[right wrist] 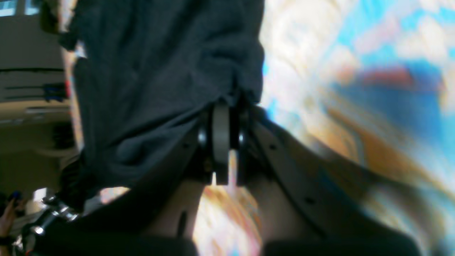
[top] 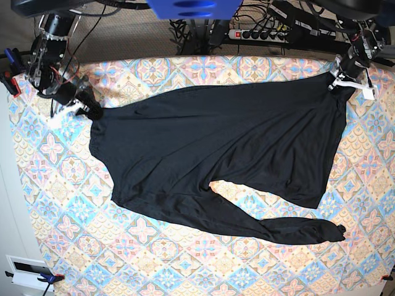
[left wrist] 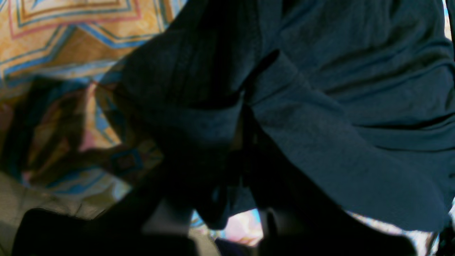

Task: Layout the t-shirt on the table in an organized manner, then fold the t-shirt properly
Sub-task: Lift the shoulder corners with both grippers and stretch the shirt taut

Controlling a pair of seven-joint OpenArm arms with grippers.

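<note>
The black t-shirt (top: 216,148) lies spread wide on the patterned table (top: 185,265), pulled taut between my two grippers. One long sleeve (top: 278,227) trails toward the front right. My left gripper (top: 338,79) is at the back right, shut on a corner of the shirt. In the left wrist view, dark fabric (left wrist: 355,106) covers most of the frame and bunches where the left gripper (left wrist: 245,117) meets it. My right gripper (top: 86,111) at the far left is shut on the shirt's other end. The right wrist view shows the right gripper (right wrist: 222,110) pinching gathered cloth (right wrist: 160,71).
Cables and a power strip (top: 259,32) run along the table's back edge, beside a blue part (top: 194,7). Clamps grip the cloth at the left edge (top: 9,80) and front left corner (top: 46,279). A white box (top: 24,268) sits off the front left.
</note>
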